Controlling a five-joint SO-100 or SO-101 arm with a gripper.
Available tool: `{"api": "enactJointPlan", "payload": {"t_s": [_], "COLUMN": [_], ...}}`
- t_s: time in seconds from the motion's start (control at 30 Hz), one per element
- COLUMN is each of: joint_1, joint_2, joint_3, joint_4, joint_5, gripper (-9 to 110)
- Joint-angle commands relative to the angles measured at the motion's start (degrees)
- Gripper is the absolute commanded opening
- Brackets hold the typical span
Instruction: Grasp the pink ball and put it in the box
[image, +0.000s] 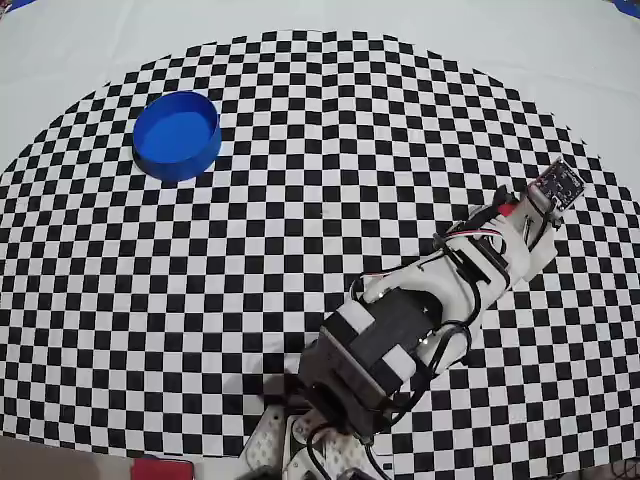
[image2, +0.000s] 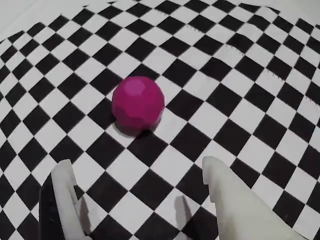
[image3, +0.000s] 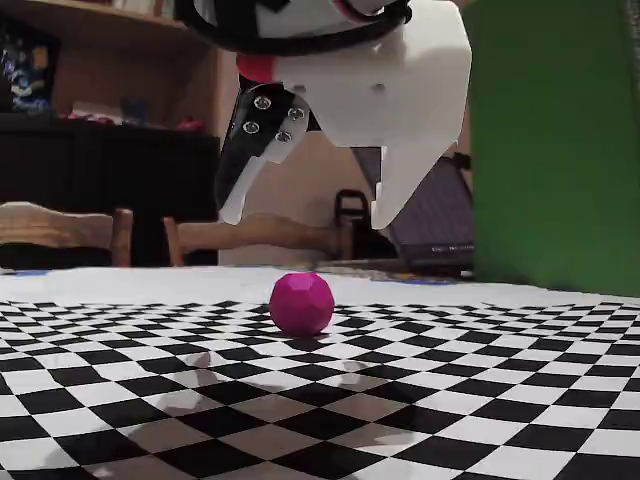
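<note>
Overhead view: a round checkered cloth (image: 300, 140) in black and white covers the table. The box (image: 178, 134), a shallow bright blue round tub, sits near the upper left of the cloth and looks empty. The white robot arm (image: 440, 300) reaches from the bottom centre up toward the right edge, well apart from the box. The pink ball does not show here; the arm's far end seems to cover the spot where it lies.

Wrist view: the pink ball (image2: 138, 104), a small faceted magenta sphere, rests on the checkered cloth. The gripper (image2: 145, 185) is spread wide, with one white finger at the lower left and the other at the lower right. The ball lies beyond the fingertips, about midway between the two fingers, and nothing touches it.

Fixed view, low and level with the table: the ball (image3: 301, 303) sits on the cloth, and the gripper (image3: 305, 215) hangs directly above it with jaws apart, its tips clear of the ball's top.

The step in hand looks like the approach before the grasp. The next move probably calls for lowering the spread fingers down either side of the ball, closing on it, then carrying it across the cloth to the blue box.
</note>
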Motion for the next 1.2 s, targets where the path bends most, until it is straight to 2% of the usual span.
{"api": "enactJointPlan", "payload": {"t_s": [0.0, 1.17], "joint_1": [0.44, -0.97], "joint_2": [-0.88, -18.19], "joint_3": [-3.52, -22.68], "joint_4": [0.09, 2.99], "joint_5": [0.44, 0.44], "gripper": [30, 30]}}
